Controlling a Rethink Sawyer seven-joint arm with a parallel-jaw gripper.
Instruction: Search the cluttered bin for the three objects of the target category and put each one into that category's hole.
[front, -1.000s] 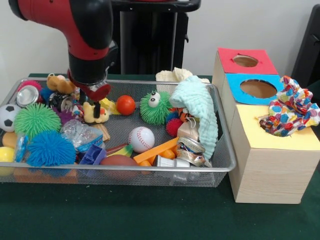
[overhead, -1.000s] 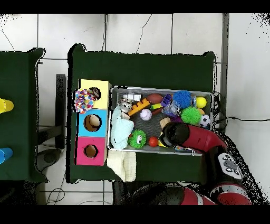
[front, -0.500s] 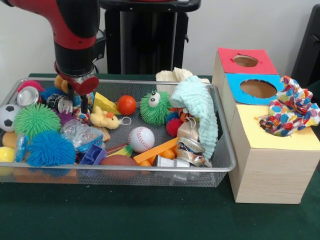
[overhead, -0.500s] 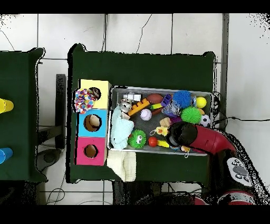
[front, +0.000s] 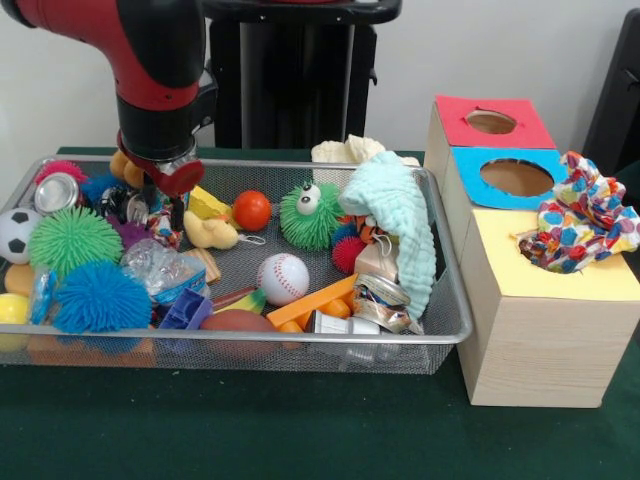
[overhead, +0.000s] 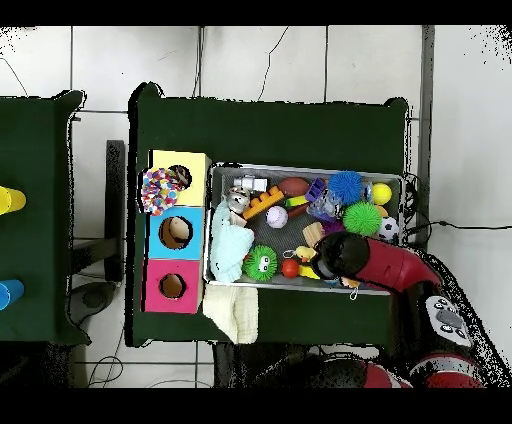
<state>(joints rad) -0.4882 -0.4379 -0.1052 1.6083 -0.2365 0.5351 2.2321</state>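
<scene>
Red and black arm (front: 155, 70) descends into the far left part of the silver wire-mesh bin (front: 300, 345); its gripper (front: 172, 205) sits low among the clutter, beside a yellow plush duck (front: 210, 232). Fingers are mostly masked by the red wrist cap and surrounding toys, so whether they are spread or closed cannot be told. In the overhead view the arm's bulk covers the gripper entirely, along with the bin corner beneath it. Front view shows the white baseball (front: 283, 278), orange-red ball (front: 251, 210), green spiky googly-eyed ball (front: 310, 215) and crushed silver cans (front: 380, 300) plainly; a mint-green terry cloth (front: 400, 225) sits inside the bin at its right end, hiding what lies under it. Wooden sorting box (front: 540, 350) stands just beside the bin, with red (front: 490, 122), blue (front: 515, 177) and yellow tops; a multicoloured spotted cloth (front: 580, 225) lies over the yellow hole, half stuffed in. Overhead view shows a cream cloth (overhead: 237, 312) outside the bin, largely hidden from the front.
</scene>
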